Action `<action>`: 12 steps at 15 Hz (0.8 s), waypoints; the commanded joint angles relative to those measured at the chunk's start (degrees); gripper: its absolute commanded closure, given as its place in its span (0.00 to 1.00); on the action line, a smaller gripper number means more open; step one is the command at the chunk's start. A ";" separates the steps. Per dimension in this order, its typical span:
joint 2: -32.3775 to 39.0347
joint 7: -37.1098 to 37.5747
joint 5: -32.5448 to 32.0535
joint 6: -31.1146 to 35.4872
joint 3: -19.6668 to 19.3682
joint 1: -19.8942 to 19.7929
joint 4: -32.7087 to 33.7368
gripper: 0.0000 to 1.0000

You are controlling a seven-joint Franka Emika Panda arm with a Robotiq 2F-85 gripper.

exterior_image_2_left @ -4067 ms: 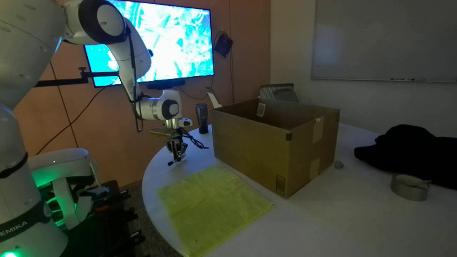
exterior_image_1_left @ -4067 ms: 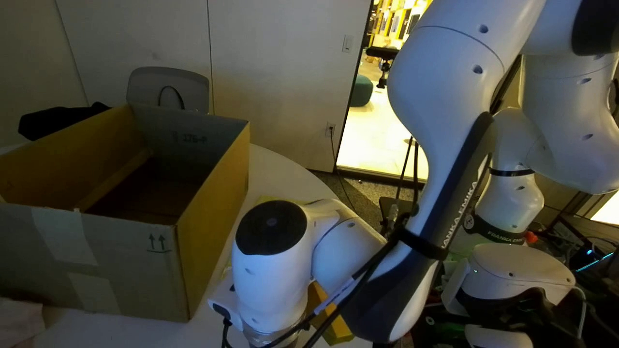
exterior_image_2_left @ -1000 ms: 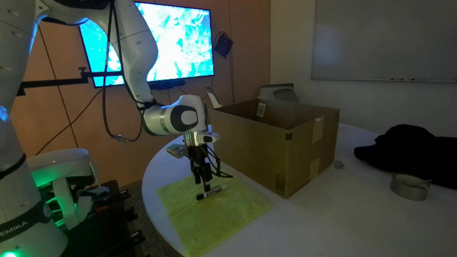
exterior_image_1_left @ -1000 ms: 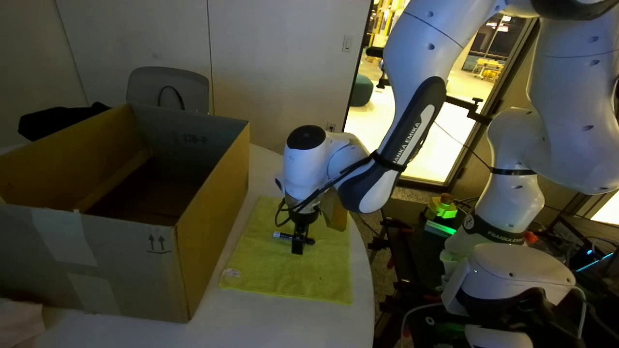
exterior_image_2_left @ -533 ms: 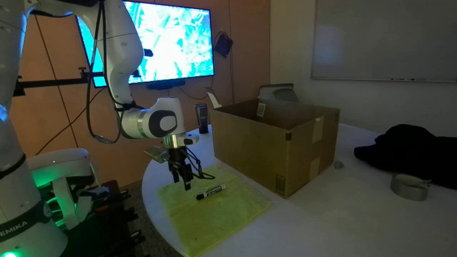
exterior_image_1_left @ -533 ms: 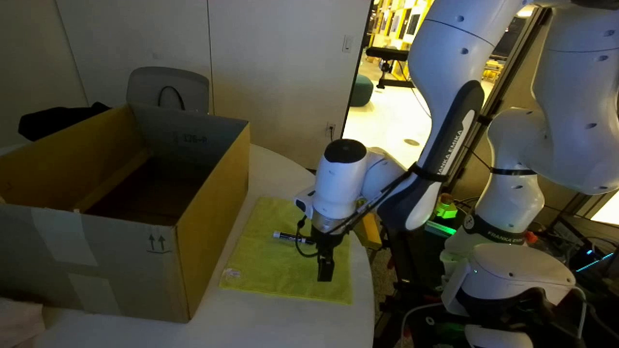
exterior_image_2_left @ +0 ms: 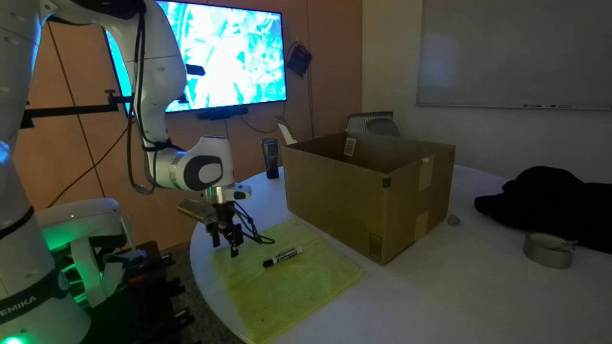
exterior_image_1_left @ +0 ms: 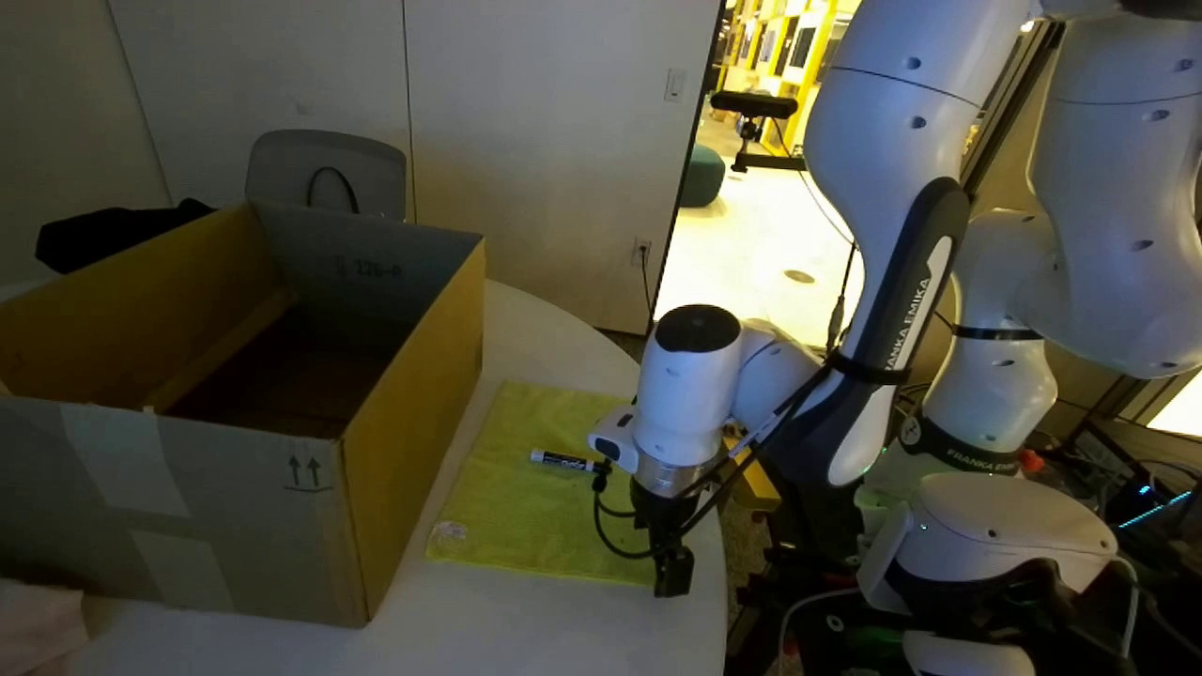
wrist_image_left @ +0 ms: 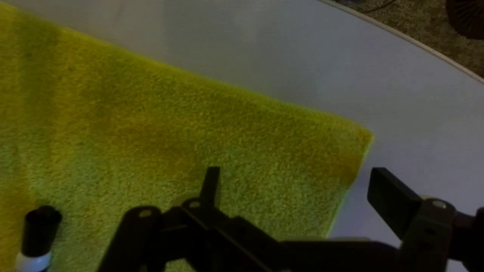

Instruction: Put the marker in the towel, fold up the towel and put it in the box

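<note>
Marker (exterior_image_2_left: 282, 257) lies released on towel (exterior_image_2_left: 289, 289); claw (wrist_image_left: 295, 170), spread apart, now moves to towel corner near worktop (wrist_image_left: 302, 56) edge. Placing seems done, folding probably next.

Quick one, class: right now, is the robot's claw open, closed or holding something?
Claw: open, holding nothing; the marker lies apart from it on the towel.

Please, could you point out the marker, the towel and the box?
The marker (exterior_image_2_left: 282, 257): in an exterior view, its barrel.
The towel (wrist_image_left: 159, 151): in the wrist view, its bare cloth.
The box (exterior_image_2_left: 334, 200): in an exterior view, its wall facing the towel.
</note>
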 commanded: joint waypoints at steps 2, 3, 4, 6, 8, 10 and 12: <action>2.26 -6.44 3.64 0.36 3.04 -3.15 0.82 0.00; 2.73 -7.11 3.97 0.21 3.27 -3.55 1.06 0.00; 3.31 -7.97 4.28 0.12 3.49 -4.20 1.36 0.00; 3.78 -9.33 5.36 0.05 4.31 -5.49 1.70 0.01; 4.09 -10.58 6.40 -0.13 5.26 -6.80 1.84 0.26; 3.88 -11.25 7.08 -0.03 5.72 -7.27 1.76 0.36; 3.43 -11.34 7.29 -0.02 5.65 -7.28 1.57 0.53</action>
